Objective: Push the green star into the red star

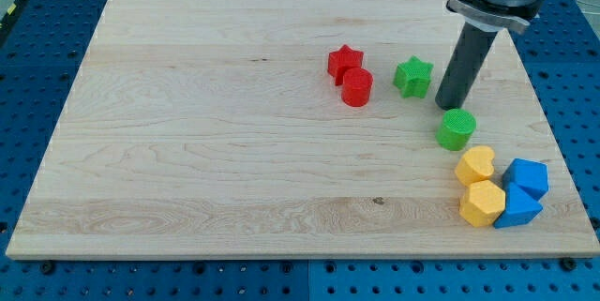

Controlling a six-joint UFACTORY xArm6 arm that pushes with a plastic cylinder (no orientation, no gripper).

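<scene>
The green star (412, 77) lies on the wooden board at the view's upper right. The red star (344, 61) lies to its left, a gap between them. A red cylinder (356, 87) touches the red star's lower right side. My tip (448, 105) stands just to the right of the green star and slightly below it, a small gap apart. A green cylinder (457, 128) sits right below my tip.
A yellow heart-like block (475, 165), a yellow hexagon block (482, 203) and two blue blocks (527, 178) (517, 209) cluster at the view's lower right near the board's edge (562, 151). The blue perforated table surrounds the board.
</scene>
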